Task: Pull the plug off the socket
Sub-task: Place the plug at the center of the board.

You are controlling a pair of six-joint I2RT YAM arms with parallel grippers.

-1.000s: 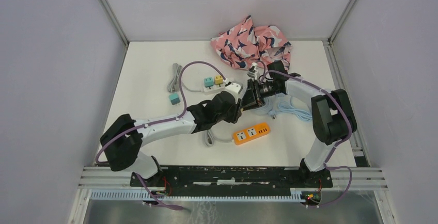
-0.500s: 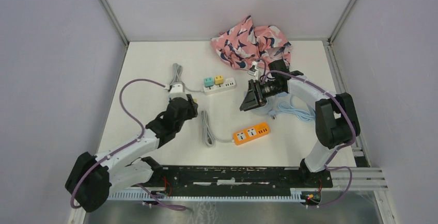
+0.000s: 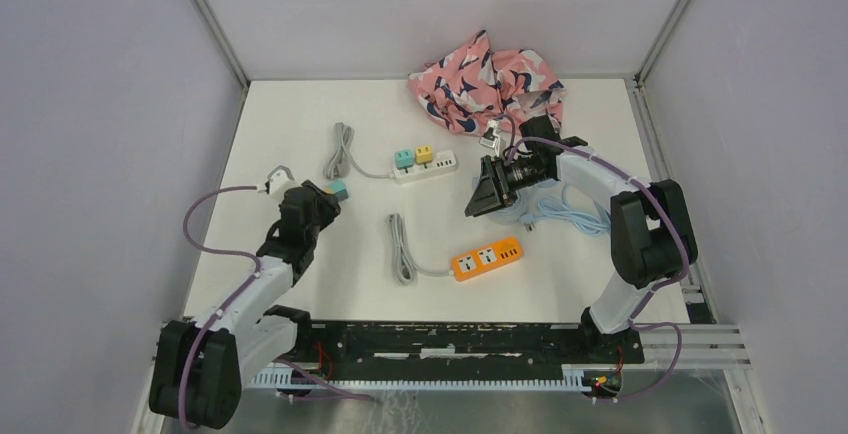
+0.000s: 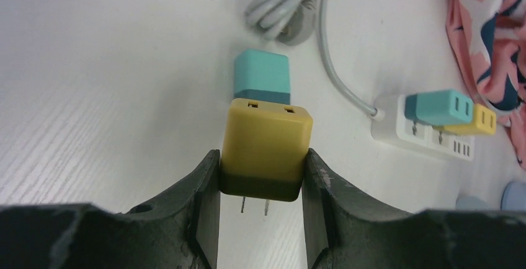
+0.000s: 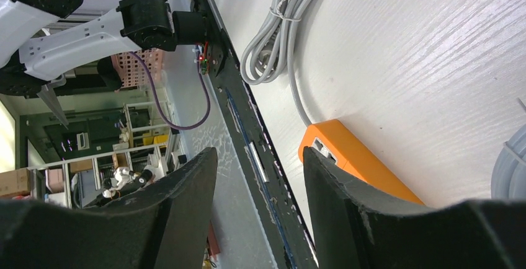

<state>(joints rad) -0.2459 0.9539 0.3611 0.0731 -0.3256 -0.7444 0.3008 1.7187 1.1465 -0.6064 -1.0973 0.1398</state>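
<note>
Because its prongs (image 4: 254, 206) hang bare, well apart from the socket strip (image 4: 397, 126), the yellow plug (image 4: 265, 151) looks pulled free; my left fingers (image 4: 208, 201) pinch its sides, my right fingers (image 5: 186, 207) gape empty.

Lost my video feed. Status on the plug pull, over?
Left claw shut on yellow plug, prongs bare, clear of white strip. Right claw open, empty. Just beyond it, loose teal plug; nothing blocking.
</note>
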